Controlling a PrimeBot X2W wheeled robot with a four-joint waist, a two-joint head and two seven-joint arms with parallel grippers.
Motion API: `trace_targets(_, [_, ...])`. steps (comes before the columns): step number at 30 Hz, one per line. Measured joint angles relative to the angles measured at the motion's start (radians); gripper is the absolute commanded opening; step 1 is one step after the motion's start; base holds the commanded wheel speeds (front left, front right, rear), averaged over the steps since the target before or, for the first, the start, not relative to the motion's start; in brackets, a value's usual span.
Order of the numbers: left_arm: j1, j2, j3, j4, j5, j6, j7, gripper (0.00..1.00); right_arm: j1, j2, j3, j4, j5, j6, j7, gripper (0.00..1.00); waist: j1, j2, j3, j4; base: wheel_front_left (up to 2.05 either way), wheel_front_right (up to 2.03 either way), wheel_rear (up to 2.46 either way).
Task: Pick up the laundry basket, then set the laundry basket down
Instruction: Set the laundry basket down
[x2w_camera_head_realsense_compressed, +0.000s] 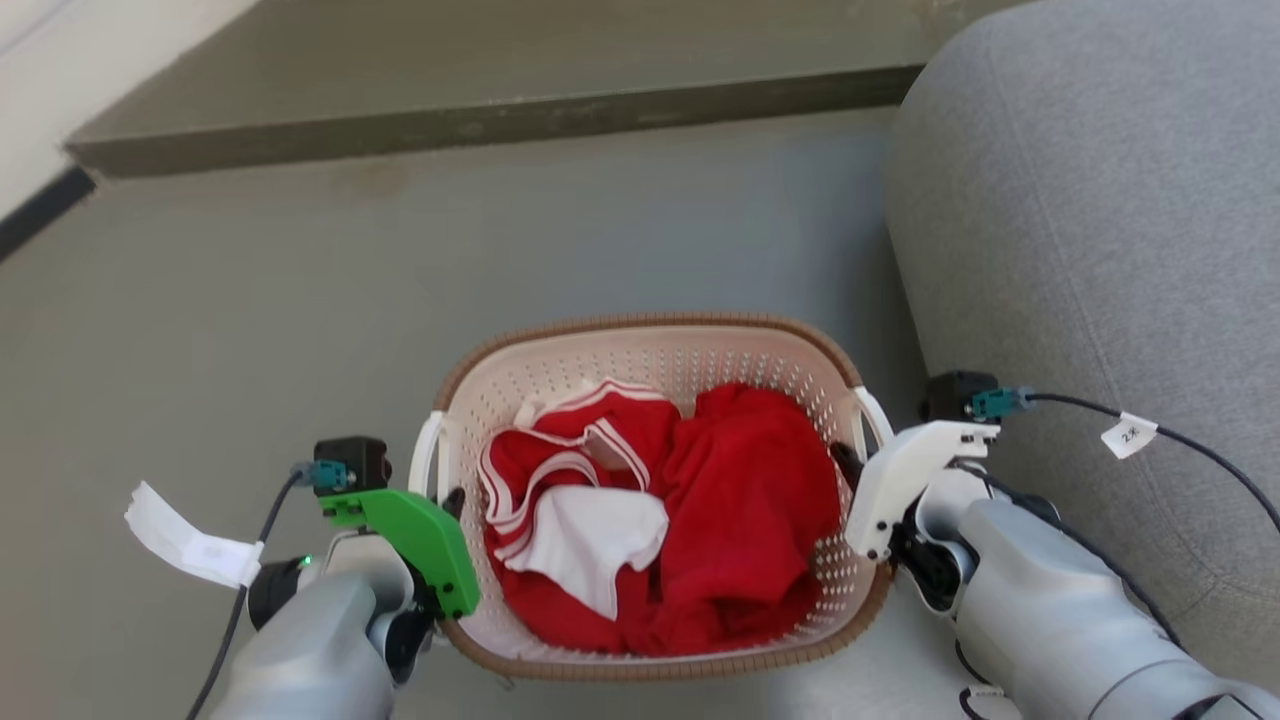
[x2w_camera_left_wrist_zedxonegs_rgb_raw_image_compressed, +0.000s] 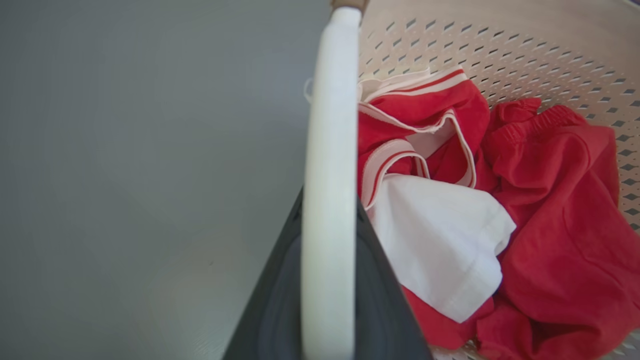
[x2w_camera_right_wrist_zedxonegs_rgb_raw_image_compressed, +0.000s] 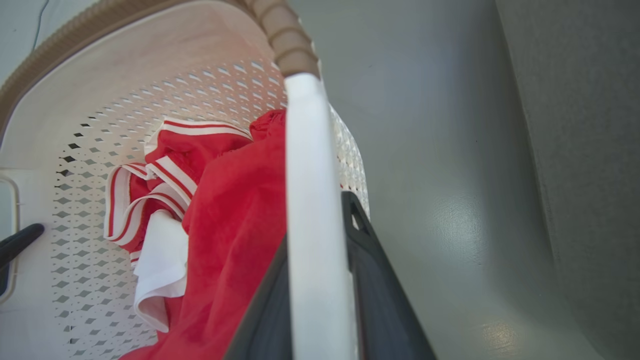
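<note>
In the head view, at about 8 o'clock, we see a white paper tag on the cable of the left arm. The left jaws sit at the 9 o'clock side of the laundry basket. In the left wrist view its dark fingers press on either side of the white left handle, so we read these jaws as clamped on it.

The basket lies low in the middle of the head view, toward 6 o'clock, over the grey floor. We cannot tell whether its base touches the floor. Inside it lie crumpled red clothes with white-striped trim, and a white cloth at their 8 o'clock. A dark ledge runs across at 12 o'clock.

At the basket's 3 o'clock side the right jaws hold the right handle. The right wrist view shows dark fingers tight on both sides of that white loop, clamped. A grey sofa stands just beside the basket, from 1 to 4 o'clock.
</note>
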Motion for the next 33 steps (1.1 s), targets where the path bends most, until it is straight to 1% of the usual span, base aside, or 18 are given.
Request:
trace_targets(5, [-0.041, 0.014, 0.012, -0.009, 0.000, 0.000, -0.030, 0.00, -0.041, -0.001, 0.001, -0.018, -0.002, -0.001, -0.043, 0.00, 0.0000, 0.0000, 0.064, 0.001, 0.00, 0.00, 0.00])
trace_targets(7, [-0.056, 0.019, 0.015, -0.012, 0.000, 0.000, -0.039, 0.00, -0.059, 0.000, 0.005, -0.023, -0.009, -0.009, -0.057, 0.00, 0.0000, 0.0000, 0.091, 0.001, 0.00, 0.00, 0.00])
trace_targets(17, [-0.144, 0.028, 0.027, -0.033, 0.002, 0.000, -0.100, 0.00, -0.141, -0.009, 0.011, -0.041, -0.027, -0.018, -0.149, 0.00, 0.0001, 0.0000, 0.230, 0.004, 0.00, 0.00, 0.00])
trace_targets(23, [-0.191, 0.046, 0.030, -0.043, 0.005, 0.000, -0.116, 0.00, -0.190, -0.012, 0.008, -0.056, -0.027, -0.020, -0.167, 0.00, 0.0001, 0.0000, 0.316, 0.006, 0.00, 0.00, 0.00])
trace_targets(26, [-0.220, 0.058, 0.032, -0.046, 0.009, 0.000, -0.122, 0.00, -0.213, -0.011, 0.006, -0.068, -0.027, -0.026, -0.175, 0.00, 0.0001, 0.0000, 0.359, 0.005, 0.00, 0.00, 0.00])
trace_targets(33, [-0.292, 0.066, 0.036, -0.054, 0.036, 0.000, -0.135, 0.00, -0.266, -0.016, -0.014, -0.083, -0.027, -0.028, -0.193, 0.00, 0.0001, 0.0000, 0.460, 0.002, 0.00, 0.00, 0.00])
